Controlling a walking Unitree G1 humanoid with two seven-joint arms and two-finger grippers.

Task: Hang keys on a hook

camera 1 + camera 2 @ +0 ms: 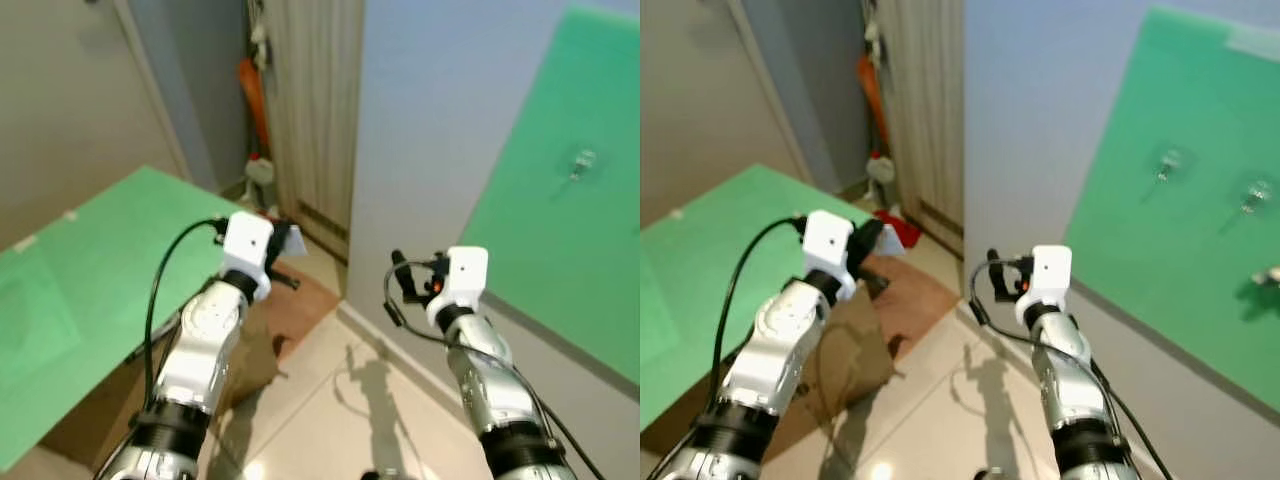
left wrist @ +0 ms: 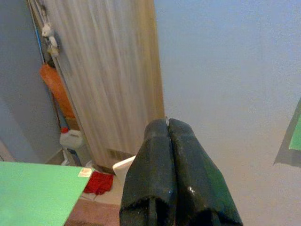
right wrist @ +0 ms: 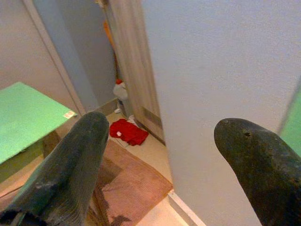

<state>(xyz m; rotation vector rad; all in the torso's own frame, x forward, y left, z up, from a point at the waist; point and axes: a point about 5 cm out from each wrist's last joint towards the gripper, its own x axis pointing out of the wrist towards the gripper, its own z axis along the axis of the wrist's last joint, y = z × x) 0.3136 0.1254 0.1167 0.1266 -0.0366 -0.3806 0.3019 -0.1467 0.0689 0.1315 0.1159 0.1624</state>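
Hooks [image 1: 1167, 163], small and metallic, are fixed to a green panel [image 1: 1180, 250] on the pale wall [image 1: 430, 120] at the robot's right, up above and well apart from both arms; three of them can be made out in the right eye view, and they are too small to tell whether anything hangs on them. At the far left a green worktop [image 1: 90, 260] slopes across the view, with the left arm raised just beside its near edge. The left end effector [image 2: 168, 123] has its two black fingers pressed together, tip against tip, pointing toward a wood-grain door [image 1: 315, 100]; whether anything thin is caught between them cannot be told. Beside that door an orange object [image 1: 253, 90] leans in the corner, with a white jug [image 2: 73, 140] and a red cloth [image 3: 128, 132] on the floor below it, next to a brown mat [image 3: 136, 181]. Farther right, the right end effector [image 3: 162, 122] is held up near the wall's corner with its fingers spread wide and nothing between them.
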